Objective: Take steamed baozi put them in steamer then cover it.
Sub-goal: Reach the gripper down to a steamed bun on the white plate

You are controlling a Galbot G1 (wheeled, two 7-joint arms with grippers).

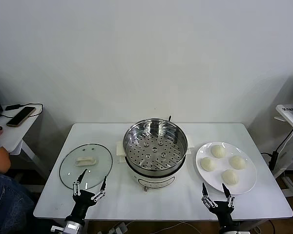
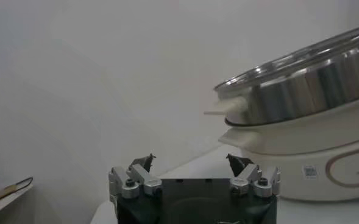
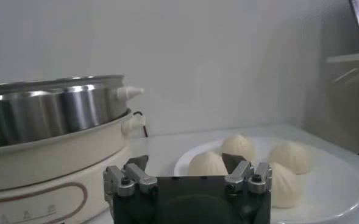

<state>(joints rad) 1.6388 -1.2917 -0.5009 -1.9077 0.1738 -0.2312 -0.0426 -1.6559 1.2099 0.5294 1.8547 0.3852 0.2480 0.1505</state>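
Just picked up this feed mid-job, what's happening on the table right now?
Nothing is being handled yet. Both grippers hang open at the near table edge: the left gripper by the glass lid, the right gripper by the white plate. All four baozi sit on that plate. The steamer stands uncovered between them, its perforated tray empty.

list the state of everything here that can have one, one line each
steamer: uncovered, its holed tray bare, no buns inside
glass lid: off the pot, lying flat on the table to its left, handle up
buns: all four on the plate, none picked up
plate: on the table right of the pot, holding the buns
left gripper: open, empty, by the lid's near edge
right gripper: open, empty, at the plate's near edge
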